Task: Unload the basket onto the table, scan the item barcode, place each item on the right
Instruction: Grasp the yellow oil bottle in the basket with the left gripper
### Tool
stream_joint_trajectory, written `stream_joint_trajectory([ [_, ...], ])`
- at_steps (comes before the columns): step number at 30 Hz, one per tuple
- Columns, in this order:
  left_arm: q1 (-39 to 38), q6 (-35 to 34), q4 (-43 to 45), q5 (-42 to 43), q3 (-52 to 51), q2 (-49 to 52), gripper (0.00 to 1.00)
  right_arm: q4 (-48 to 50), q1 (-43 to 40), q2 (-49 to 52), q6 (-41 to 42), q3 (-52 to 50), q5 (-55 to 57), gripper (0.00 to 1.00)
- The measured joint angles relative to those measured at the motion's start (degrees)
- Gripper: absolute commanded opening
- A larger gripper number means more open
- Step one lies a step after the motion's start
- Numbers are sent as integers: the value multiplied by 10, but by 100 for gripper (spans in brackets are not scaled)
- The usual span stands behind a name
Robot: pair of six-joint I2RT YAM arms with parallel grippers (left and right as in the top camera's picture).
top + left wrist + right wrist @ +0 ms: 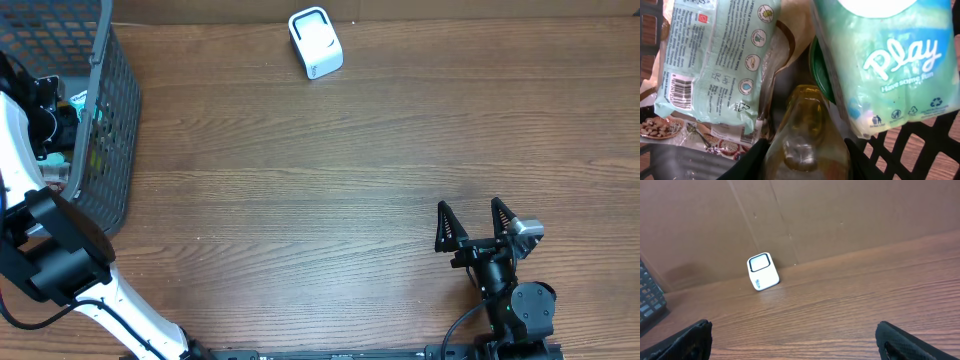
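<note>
Yellowish bottle [807,135] lies between the left hand's [804,150] fingers inside the black basket [110,130], far left; pinched or not, cannot tell; packets [715,55] crowd it; brown wooden desk [330,180], brown wall [840,215]; white scanner [315,43] far centre; right hand [470,207] spread, near right.

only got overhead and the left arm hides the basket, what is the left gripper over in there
Observer: In the left wrist view the left gripper straddles a clear yellowish bottle, with a finger close on each side. I cannot tell if it grips yet.
Operator: any barcode showing near it
Observer: Yes, a pale green packet lies at the image left of the bottle, and its barcode faces the camera.
Operator: and on the other side
Observer: A green pack printed "Play" lies there, inside the basket and its black mesh.
</note>
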Motion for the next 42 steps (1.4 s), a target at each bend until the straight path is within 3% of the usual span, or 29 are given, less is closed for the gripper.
stream_joint_trajectory([
  [5, 0, 0, -28, 4, 22, 4, 17, 0, 0, 0, 0, 0, 0, 100],
  [12, 0, -18, -41, 0, 110, -4, 19, 0, 0, 0, 0, 0, 0, 100],
  [25, -14, -100, 14, -26, 208, -193, 18, 0, 0, 0, 0, 0, 0, 100],
  [31, -57, -119, 16, -26, 212, -243, 17, 0, 0, 0, 0, 0, 0, 100],
  [42, -189, -137, -24, 9, 211, -246, 18, 0, 0, 0, 0, 0, 0, 100],
])
